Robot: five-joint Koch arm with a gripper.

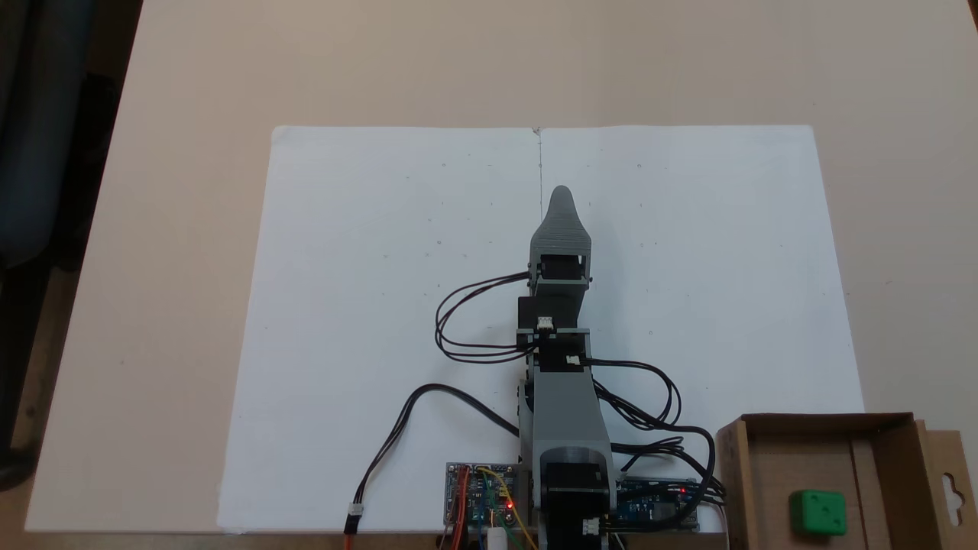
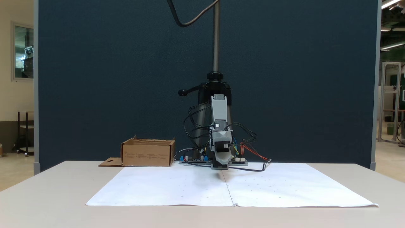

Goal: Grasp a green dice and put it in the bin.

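In a fixed view, green dice (image 1: 817, 512) lies in bin (image 1: 886, 481); pincer (image 1: 561, 200) state unclear.

Dice (image 1: 817, 512) in bin (image 1: 735, 473) — seemingly flat.

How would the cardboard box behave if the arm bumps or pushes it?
The cardboard box looks thin-walled and holds only the green dice, so it is probably light and would slide on the table rather than resist. It sits low and wide, so tipping seems unlikely. Its hang-hole flap lies loose and would likely bend.
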